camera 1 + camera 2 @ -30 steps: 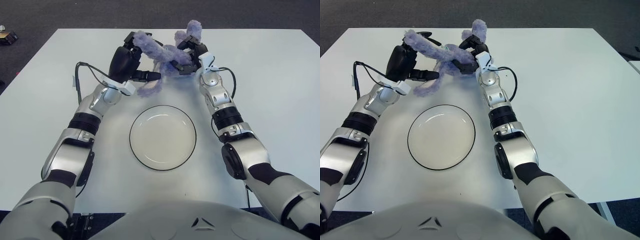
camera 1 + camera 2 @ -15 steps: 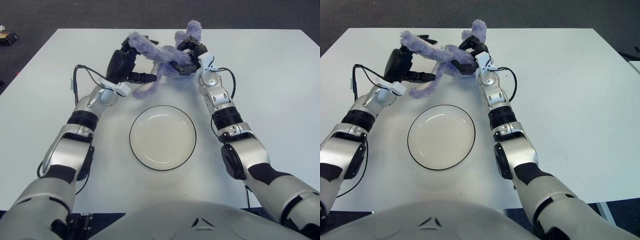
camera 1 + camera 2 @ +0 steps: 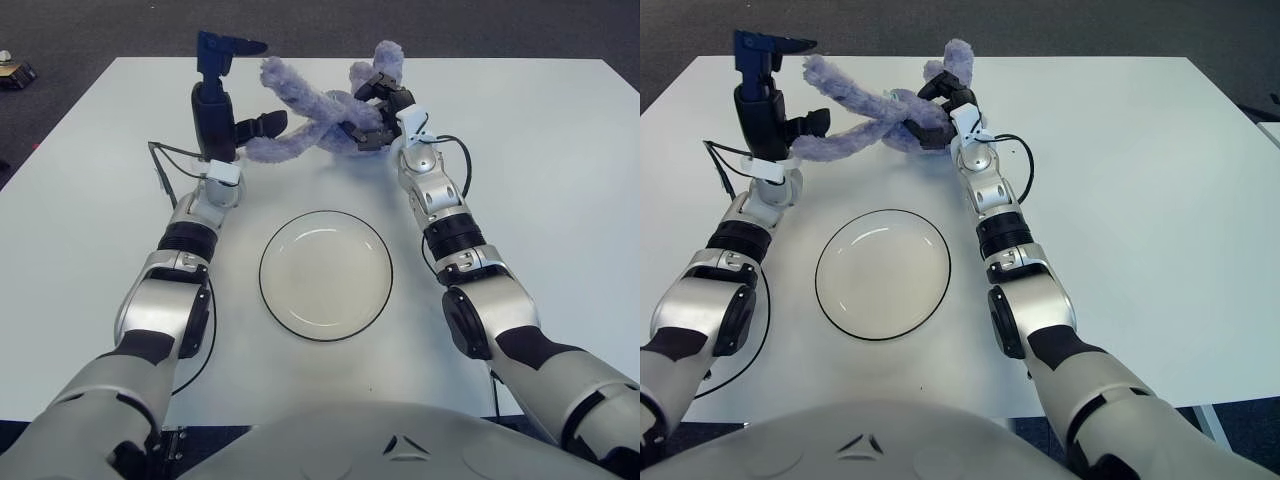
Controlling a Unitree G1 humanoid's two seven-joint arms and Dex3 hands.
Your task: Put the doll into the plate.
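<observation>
A purple plush doll with long fuzzy limbs lies at the far middle of the white table. My right hand is shut on its body from the right, with one limb sticking up behind the fingers. My left hand stands upright just left of the doll, fingers spread. One finger rises and bends to the right and another reaches between the doll's two left limbs without gripping them. The white plate with a dark rim sits empty in the table's middle, nearer to me than the doll.
A black cable loops off my left wrist and another off my right wrist. A small object lies on the dark floor beyond the table's far left corner.
My left hand has let go of the doll's limb and swung upright. The doll's lower left limb has swung away from the plate and stretched out to the left. My right hand has kept its hold in place.
</observation>
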